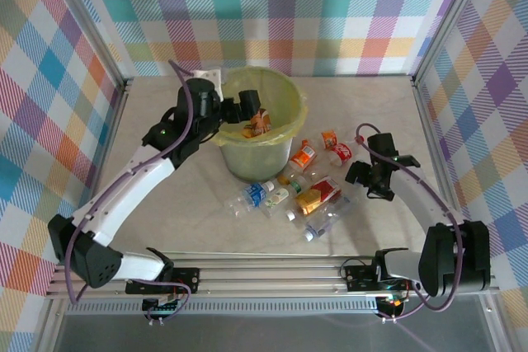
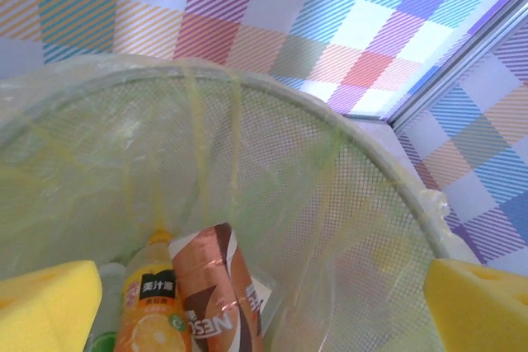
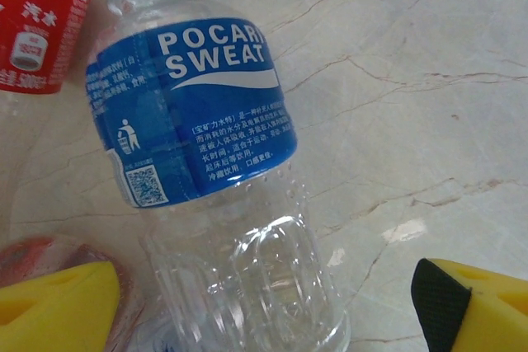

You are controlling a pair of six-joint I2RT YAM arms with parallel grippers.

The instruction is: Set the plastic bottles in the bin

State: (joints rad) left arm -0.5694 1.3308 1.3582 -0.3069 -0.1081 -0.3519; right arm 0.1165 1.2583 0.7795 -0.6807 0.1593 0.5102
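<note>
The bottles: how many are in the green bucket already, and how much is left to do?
Done: at least three, a clear bottle, an orange juice bottle and a brown-labelled bottle, lie in the bin. In hand: the left end effector hangs open and empty over the bin; the right end effector, open, straddles the blue-labelled bottle. Left: a cluster of bottles beside the bin.

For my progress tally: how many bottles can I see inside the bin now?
3: a clear bottle, an orange-label bottle and a brown-label bottle, side by side low in the bin. More may be hidden below them or past the picture's edge.
</note>
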